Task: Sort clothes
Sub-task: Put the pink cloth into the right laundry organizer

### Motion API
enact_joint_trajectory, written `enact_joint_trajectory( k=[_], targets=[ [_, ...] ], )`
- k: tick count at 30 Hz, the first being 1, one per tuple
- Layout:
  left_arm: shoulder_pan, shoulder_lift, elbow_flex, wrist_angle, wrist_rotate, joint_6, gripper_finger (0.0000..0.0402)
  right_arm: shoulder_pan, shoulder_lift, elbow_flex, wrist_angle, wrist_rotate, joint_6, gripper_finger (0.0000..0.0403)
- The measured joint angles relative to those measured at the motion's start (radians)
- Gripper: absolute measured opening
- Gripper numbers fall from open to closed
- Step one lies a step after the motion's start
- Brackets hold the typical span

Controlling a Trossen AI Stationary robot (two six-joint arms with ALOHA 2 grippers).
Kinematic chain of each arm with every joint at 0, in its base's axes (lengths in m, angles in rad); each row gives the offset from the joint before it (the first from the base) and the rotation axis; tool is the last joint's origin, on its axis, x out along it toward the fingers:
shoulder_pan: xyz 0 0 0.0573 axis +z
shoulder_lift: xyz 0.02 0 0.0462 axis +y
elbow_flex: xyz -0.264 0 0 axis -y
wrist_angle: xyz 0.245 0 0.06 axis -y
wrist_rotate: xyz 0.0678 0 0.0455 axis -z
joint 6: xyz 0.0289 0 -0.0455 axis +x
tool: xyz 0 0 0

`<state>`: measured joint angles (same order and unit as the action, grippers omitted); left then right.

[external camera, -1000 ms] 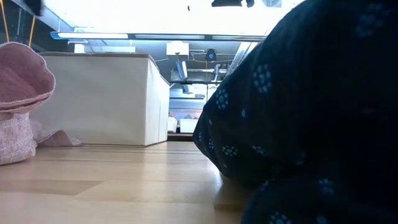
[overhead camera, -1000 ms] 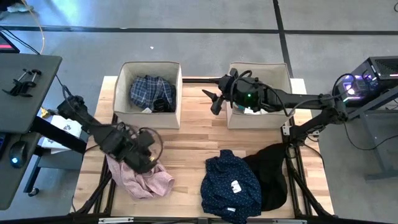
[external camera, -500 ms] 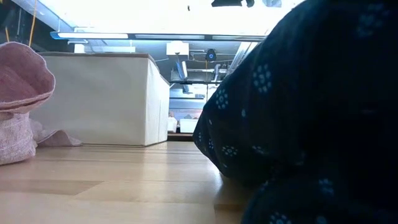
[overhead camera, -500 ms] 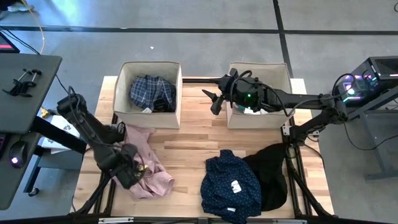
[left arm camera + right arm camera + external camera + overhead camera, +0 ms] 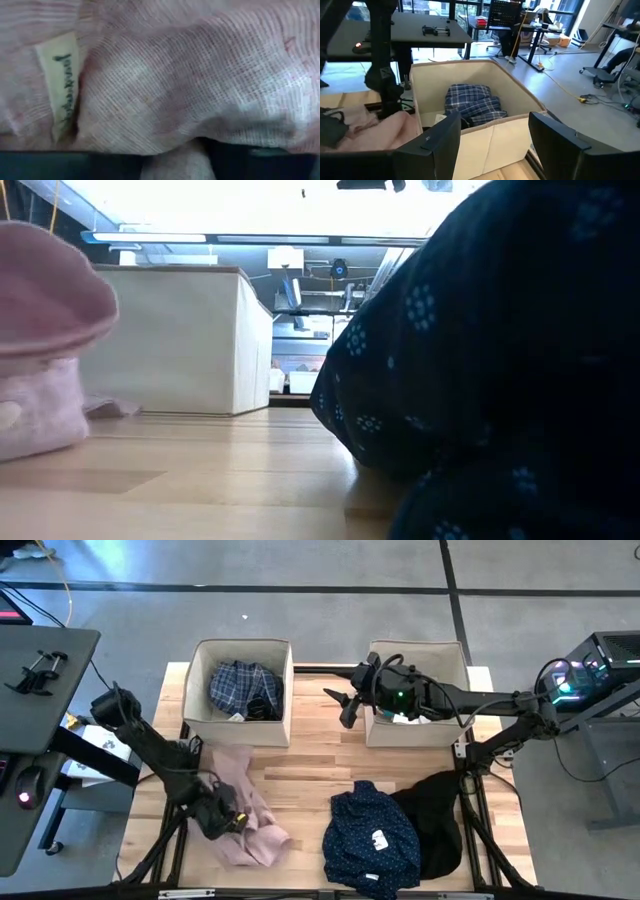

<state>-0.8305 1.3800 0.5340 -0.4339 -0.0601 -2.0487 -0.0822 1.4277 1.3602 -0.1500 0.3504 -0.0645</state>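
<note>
High view straight down; low view at tabletop behind dotted shirt (image 5: 500, 360); both show pink shirt (image 5: 250, 820).

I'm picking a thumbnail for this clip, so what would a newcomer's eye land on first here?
Probably the left pincer pressed down into the crumpled pale pink shirt at the table's front left. Next, the navy dotted shirt with white label, lying front centre against the black garment and filling much of the low view. The right pincer hangs open between the two beige boxes at the back, the left box holding the blue plaid shirt.
</note>
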Motion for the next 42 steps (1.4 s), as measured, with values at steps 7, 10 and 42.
enact_joint_trajectory(
  k=[7,10,42],
  targets=[
    [0.135,0.020,-0.019,0.095,-0.205,0.464,0.0018,0.000,0.000,0.000,-0.009,-0.020,0.024,0.0222],
    [0.204,0.022,-0.021,0.153,-0.238,0.625,0.0017,0.005,-0.016,0.000,-0.033,-0.062,0.063,0.0222],
    [0.649,-0.019,0.256,0.213,0.073,1.318,0.0061,0.164,0.369,0.000,-0.265,-0.632,0.246,0.0259]
  ],
)
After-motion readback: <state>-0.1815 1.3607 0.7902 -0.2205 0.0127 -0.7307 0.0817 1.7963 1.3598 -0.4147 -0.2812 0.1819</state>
